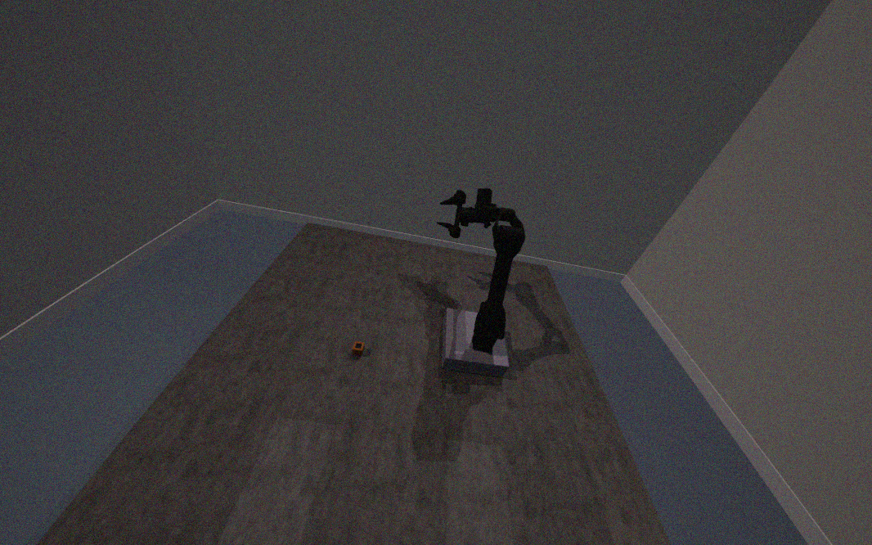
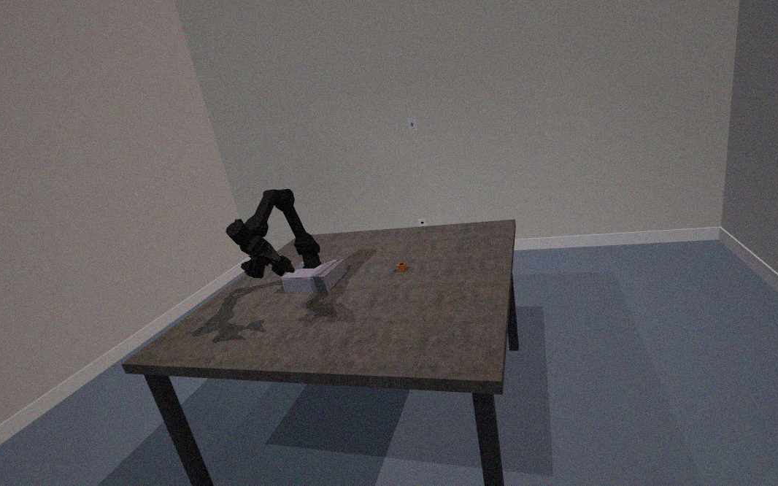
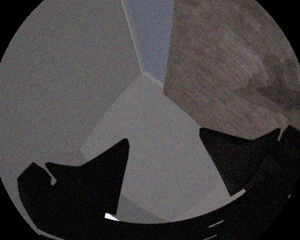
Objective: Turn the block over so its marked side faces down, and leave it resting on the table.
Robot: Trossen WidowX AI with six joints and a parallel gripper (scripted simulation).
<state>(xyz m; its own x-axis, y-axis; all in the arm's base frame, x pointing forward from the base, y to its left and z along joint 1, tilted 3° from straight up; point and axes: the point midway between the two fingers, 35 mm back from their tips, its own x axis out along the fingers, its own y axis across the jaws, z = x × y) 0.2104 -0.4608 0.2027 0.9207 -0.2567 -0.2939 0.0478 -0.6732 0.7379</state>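
A small orange block (image 1: 357, 351) (image 2: 402, 268) rests on the brown table (image 1: 330, 291) (image 2: 428, 326). A dark square mark shows on its upper face in the top and exterior views. My gripper (image 1: 439, 213) (image 3: 165, 137) is open and empty, with its two black fingers wide apart. It is raised above the table, well away from the block. The block does not show in the wrist view.
The arm stands on a pale box-shaped base (image 1: 473, 367) (image 2: 305, 284), to the right of the block in the top view. The arm's shadows fall across the table. Walls and a blue floor (image 2: 621, 338) surround the table.
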